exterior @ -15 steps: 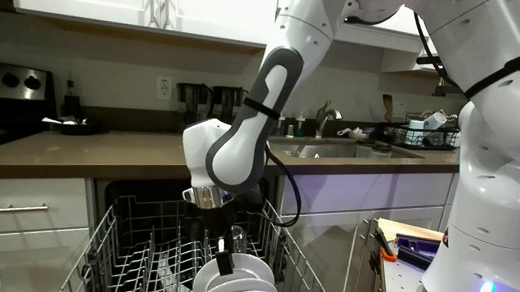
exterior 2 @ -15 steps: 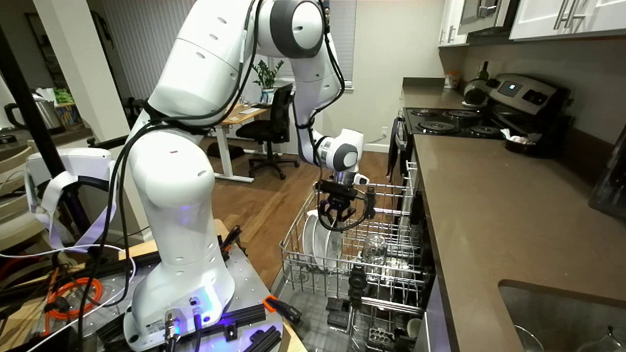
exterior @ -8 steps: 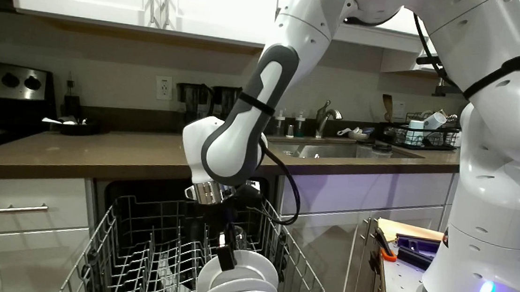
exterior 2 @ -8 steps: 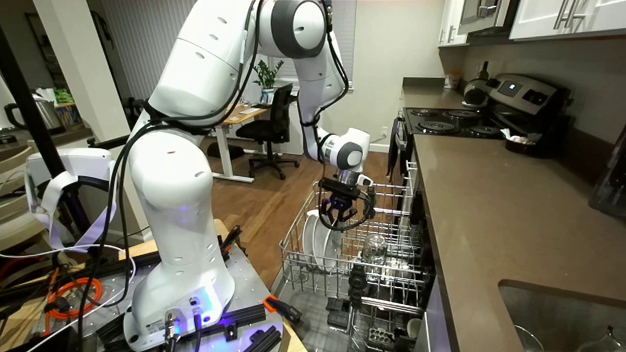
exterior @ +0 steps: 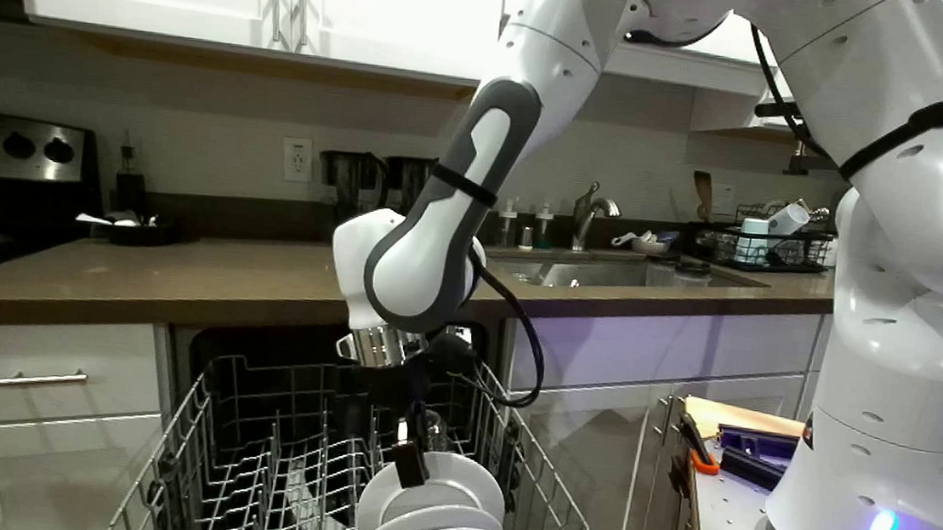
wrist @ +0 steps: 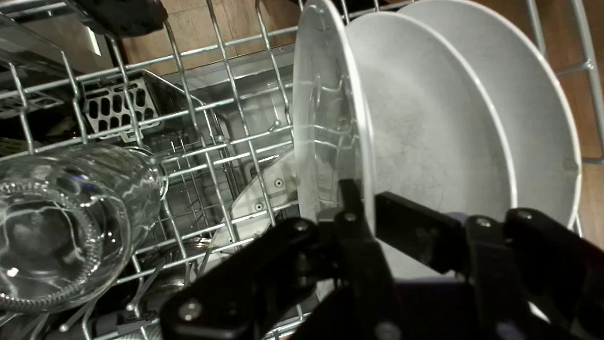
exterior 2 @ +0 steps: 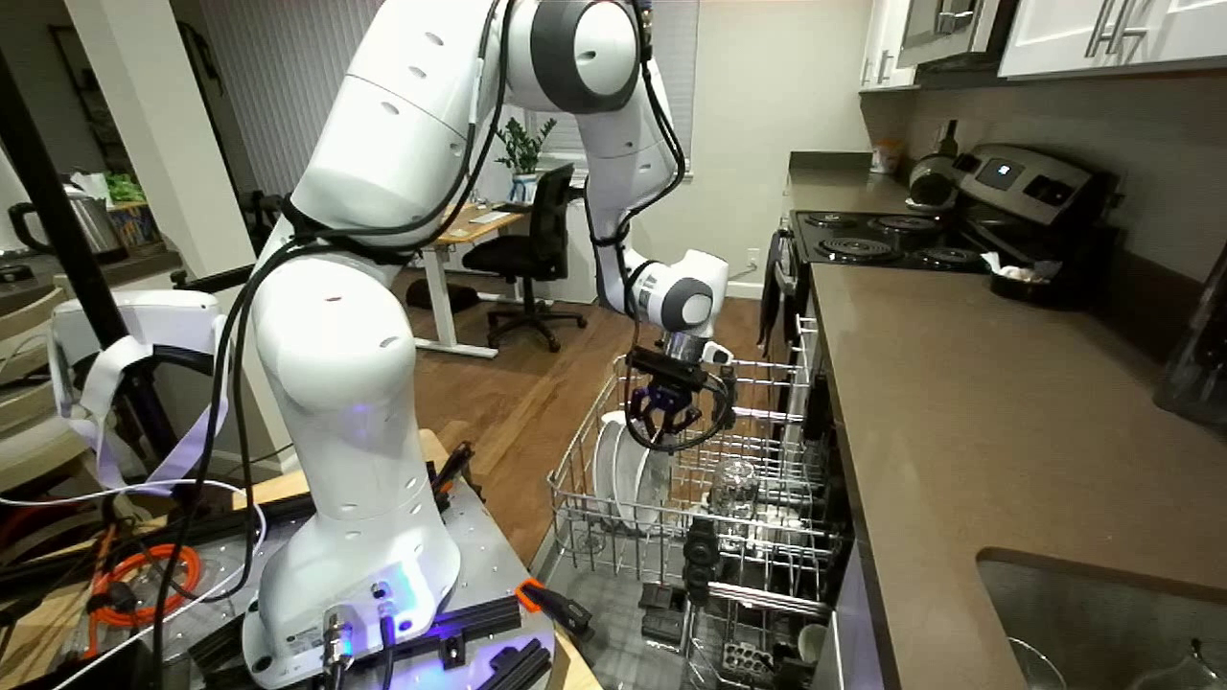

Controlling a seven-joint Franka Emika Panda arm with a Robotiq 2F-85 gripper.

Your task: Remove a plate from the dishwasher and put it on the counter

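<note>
One dinner plate [wrist: 328,113]: stood in the dishwasher [exterior: 260,337]; grasping seemed the step in hand.
Pincer [wrist: 369,199]: was all but closed, apparently pinching that plate's rim.
Counter [exterior 2: 968,412]: reaching it called next for lifting straight out, then across.
Two more plates [wrist: 434,113]: stood just beside, easily knocked.
Glass jar [wrist: 71,222]: sat between plate and counter, under the likely path.

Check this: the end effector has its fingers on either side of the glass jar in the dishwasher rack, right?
Not the glass jar: the end effector has its fingers on either side of a plate in the dishwasher rack, as the wrist view shows.
</note>
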